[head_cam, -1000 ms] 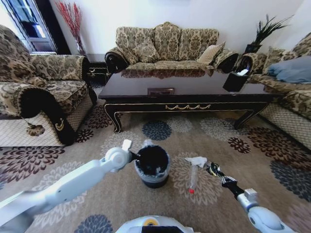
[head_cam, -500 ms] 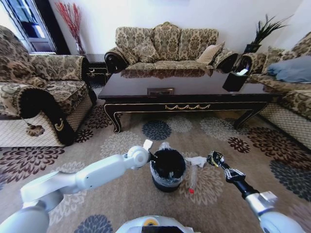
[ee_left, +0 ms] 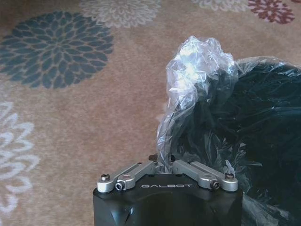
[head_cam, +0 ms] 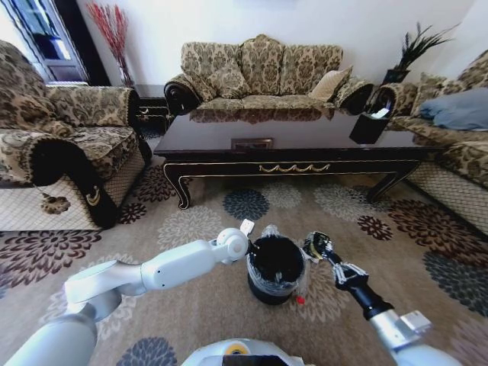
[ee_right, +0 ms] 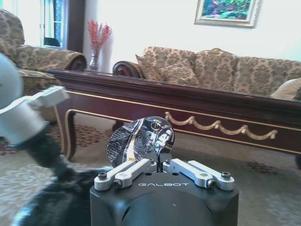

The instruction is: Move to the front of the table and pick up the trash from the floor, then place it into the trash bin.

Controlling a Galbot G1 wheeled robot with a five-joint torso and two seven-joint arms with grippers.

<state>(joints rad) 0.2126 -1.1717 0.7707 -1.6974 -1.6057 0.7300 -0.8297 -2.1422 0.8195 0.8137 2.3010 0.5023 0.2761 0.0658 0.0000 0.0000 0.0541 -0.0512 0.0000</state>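
Fingers of right gripper point(head_cam: 315, 245) closed on crumpled wrapper point(ee_right: 140, 138), just beside trash bin point(head_cam: 276, 268); left gripper point(ee_left: 164, 162) pinching bin liner point(ee_left: 195, 70). Best centred over opening before release.

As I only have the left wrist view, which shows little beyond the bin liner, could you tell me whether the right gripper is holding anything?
Observer: Yes, the right gripper is shut on a crumpled dark and silver wrapper.
Operator: Thank you. Where is it relative to the trash bin?
Observer: In the head view it hangs close to the rim of the trash bin, on the robot's right side.
Operator: Is any trash lying on the floor?
Observer: A red bottle cap shows on the floor, right beside the bin.
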